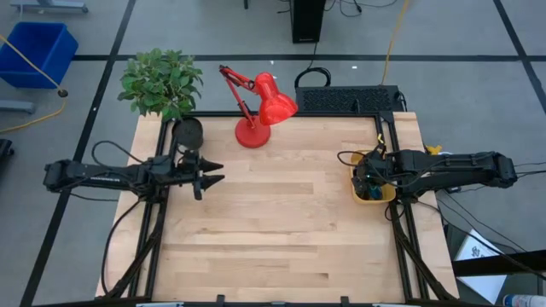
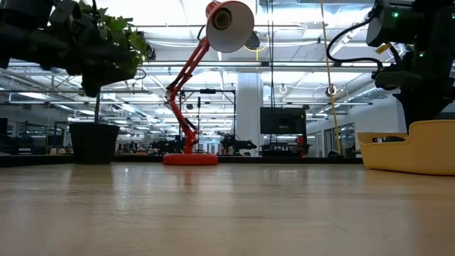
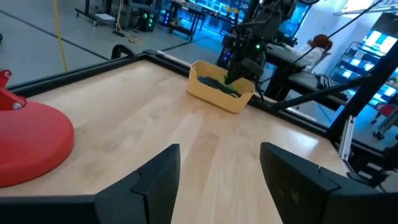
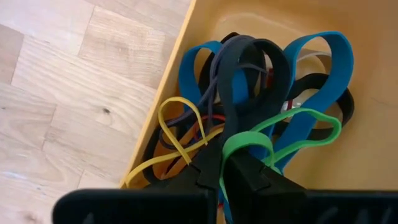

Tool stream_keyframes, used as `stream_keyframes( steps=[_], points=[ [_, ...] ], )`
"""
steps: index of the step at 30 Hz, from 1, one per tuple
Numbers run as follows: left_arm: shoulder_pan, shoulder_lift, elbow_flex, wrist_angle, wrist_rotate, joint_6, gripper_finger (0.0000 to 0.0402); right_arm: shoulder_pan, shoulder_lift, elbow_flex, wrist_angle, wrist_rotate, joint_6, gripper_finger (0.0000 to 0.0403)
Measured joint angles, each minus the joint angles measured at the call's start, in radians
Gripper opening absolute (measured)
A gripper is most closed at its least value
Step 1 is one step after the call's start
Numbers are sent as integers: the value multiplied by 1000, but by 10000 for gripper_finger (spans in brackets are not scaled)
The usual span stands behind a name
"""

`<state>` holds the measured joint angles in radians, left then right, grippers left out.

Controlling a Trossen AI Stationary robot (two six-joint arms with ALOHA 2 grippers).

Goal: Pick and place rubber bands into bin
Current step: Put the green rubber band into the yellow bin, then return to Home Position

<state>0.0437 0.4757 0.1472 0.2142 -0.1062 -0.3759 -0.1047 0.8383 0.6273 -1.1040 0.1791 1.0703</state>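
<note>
Though no label legible, right end effector [image 4: 222, 169] pinching rubber bands [image 4: 261, 93]

Red desk lamp [image 1: 258, 109] beside potted plant [image 1: 162, 83], table's [image 1: 281, 230] far edge.

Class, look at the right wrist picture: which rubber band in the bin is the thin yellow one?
The thin yellow rubber band, lying against the bin's wall; the blue, black and green ones are wider.

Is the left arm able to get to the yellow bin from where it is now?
Probably not easily. The left gripper hangs open at the table's left side, with bare wood between it and the yellow bin, but the right gripper is already down inside it.
</note>
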Motion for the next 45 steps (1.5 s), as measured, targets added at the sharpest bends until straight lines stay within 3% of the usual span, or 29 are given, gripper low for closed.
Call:
stream_keyframes(
  steps=[8, 18, 23, 41, 45],
  points=[
    [0, -29, -41, -2, -13, -3, 228, 0, 0, 0, -6, 2, -5, 23],
    [0, -34, -41, -17, -26, 8, 228, 0, -3, 0, -7, 1, -11, 127],
    [0, -34, -41, -18, -26, 7, 228, 0, -56, 0, -9, 1, -13, 157],
    [0, -34, -41, -39, 5, -19, 228, 1, -302, 1, 1, 32, -48, 161],
    [0, -49, -41, -68, 25, -18, 228, 1, -355, 1, 0, 99, -80, 162]
  ],
)
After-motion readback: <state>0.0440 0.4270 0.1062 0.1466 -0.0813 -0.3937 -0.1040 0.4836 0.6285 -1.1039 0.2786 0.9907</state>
